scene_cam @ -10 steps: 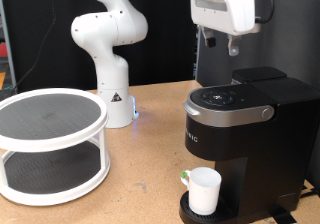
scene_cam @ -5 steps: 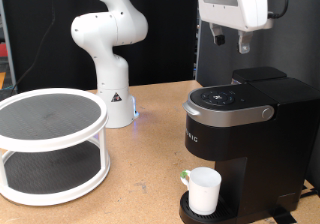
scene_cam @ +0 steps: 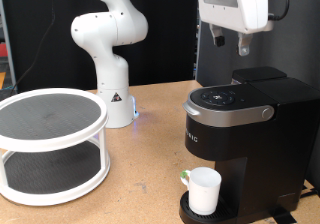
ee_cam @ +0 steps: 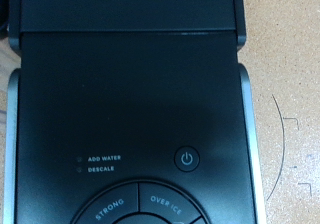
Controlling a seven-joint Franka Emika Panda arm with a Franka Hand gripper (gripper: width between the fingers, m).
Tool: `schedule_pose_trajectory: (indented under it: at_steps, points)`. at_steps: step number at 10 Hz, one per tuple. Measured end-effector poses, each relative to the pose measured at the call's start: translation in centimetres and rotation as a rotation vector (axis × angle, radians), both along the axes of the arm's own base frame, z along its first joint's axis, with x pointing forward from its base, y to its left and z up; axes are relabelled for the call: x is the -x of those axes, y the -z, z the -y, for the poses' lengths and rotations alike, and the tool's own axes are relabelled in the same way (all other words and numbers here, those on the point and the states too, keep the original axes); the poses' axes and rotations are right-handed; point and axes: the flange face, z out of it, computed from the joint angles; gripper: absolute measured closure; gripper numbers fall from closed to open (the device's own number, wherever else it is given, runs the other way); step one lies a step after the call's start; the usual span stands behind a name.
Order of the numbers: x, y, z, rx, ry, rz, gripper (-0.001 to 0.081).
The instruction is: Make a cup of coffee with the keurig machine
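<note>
Exterior view: the hand (scene_cam: 229, 42) hangs above the keurig machine (scene_cam: 240, 134), its top cut off; it is open. The cup (scene_cam: 204, 190) stands on the drip tray.

Wrist view: the machine's lid and power button (ee_cam: 186, 160) show; fingers unseen.

Probably a lab: white robot arm (scene_cam: 108, 44) bench-mounted.

Coffee machine (scene_cam: 243, 124): matt black plastic body, satin silver-grey lid trim. Cup (scene_cam: 204, 189): glossy white ceramic. Two-tier stand (scene_cam: 50, 144): white plastic, dark rough mat. Table (scene_cam: 130, 189): smooth light wood.
</note>
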Motion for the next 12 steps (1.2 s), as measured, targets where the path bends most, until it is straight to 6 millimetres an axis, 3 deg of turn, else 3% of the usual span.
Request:
schedule_pose_trajectory:
  at_steps: [8,9,10,11,12]
  points:
    - [-0.9,3.9,0.8,0.038,0.005,0.009,-0.0001]
    - [-0.8,4.4,1.0,0.039,0.004,0.010,0.0089]
    - [-0.8,4.8,1.2,0.040,0.003,0.009,0.0089]
    - [-0.7,5.2,1.3,0.041,0.003,0.008,0.0273]
    - [-0.6,5.6,1.5,0.042,0.006,0.009,0.0273]
